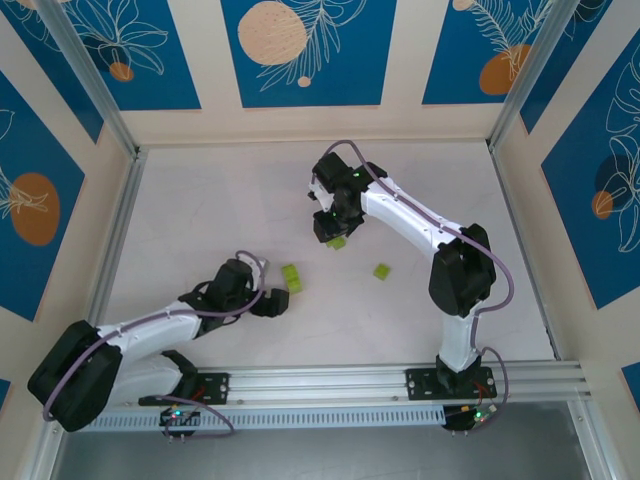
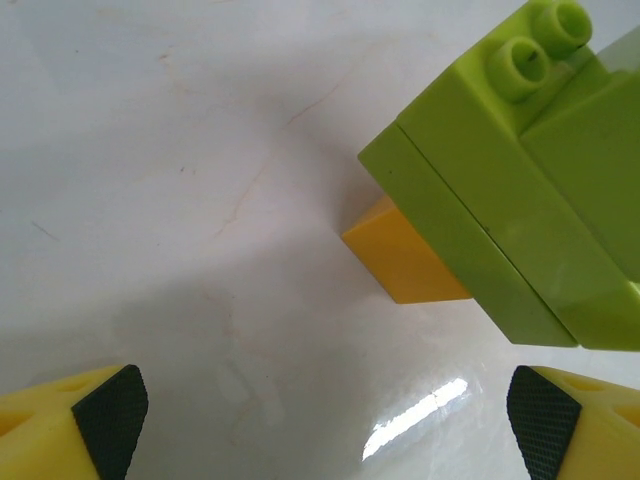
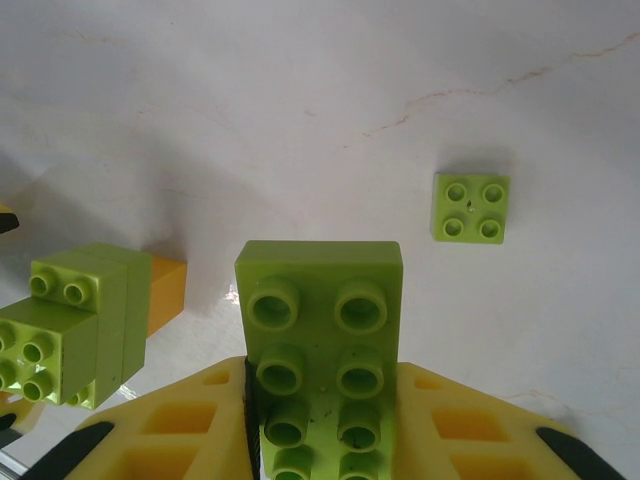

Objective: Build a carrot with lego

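**Right fingers (image 3: 180, 425) clamped on a lime-green rectangular plastic brick (image 3: 320, 300); left fingers (image 2: 110, 415) spread apart, holding nothing.**

In the right wrist view, the brick sits between the two yellow fingers. It is two studs wide, its studs face the camera, and its far end projects past the tips. Ahead and to the left lies the partly built carrot (image 3: 80, 320), a block of joined lime-green bricks with an orange brick (image 3: 165, 290) on its far side. It rests on the white desk (image 3: 300, 100). Ahead and to the right, well apart, a loose lime-green square four-stud brick (image 3: 471, 207) lies studs up.

In the left wrist view, the carrot (image 2: 480, 220) lies beyond the fingertips on the right-hand side. It is neither between the pads nor touching them.

In the top view, the carrot (image 1: 292, 278) sits just beside the left fingers (image 1: 268, 300). The right fingers (image 1: 330, 228) hold their brick nearby, farther up the desk.
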`<state>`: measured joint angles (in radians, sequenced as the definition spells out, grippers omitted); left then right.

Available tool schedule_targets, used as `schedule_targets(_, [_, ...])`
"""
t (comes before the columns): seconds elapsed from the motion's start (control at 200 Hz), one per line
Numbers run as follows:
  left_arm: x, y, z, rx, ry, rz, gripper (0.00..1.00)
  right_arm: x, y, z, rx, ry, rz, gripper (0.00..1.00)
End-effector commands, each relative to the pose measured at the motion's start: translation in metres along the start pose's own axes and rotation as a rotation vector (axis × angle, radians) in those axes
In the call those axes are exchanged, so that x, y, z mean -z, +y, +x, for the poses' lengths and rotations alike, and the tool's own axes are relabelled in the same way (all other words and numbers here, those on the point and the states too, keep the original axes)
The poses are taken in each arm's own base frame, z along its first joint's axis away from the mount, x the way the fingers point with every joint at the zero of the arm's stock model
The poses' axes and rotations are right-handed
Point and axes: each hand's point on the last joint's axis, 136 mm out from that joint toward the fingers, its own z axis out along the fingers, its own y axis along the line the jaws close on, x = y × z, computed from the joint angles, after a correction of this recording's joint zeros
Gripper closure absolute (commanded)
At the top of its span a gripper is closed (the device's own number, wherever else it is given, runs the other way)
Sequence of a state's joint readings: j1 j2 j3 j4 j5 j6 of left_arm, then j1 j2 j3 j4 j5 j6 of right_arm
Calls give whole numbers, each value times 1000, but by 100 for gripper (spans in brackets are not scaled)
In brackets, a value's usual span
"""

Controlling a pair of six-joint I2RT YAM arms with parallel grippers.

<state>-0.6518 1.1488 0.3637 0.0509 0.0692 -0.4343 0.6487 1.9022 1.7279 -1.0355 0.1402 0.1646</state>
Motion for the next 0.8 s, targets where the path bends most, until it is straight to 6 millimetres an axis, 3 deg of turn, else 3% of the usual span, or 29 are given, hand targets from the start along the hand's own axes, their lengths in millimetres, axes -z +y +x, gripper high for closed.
schedule_targets(0.0, [-1, -9, -14, -43, -32, 12, 5, -5, 8, 6, -9, 22, -33, 68])
schedule_targets(0.56, [-7, -19, -16, -79, -20, 25, 5, -10, 10, 7, -6, 35, -37, 68])
schedule_targets(0.795, [5, -4, -2, -62, -22, -31, 5, -9, 10, 6, -1, 34, -36, 68])
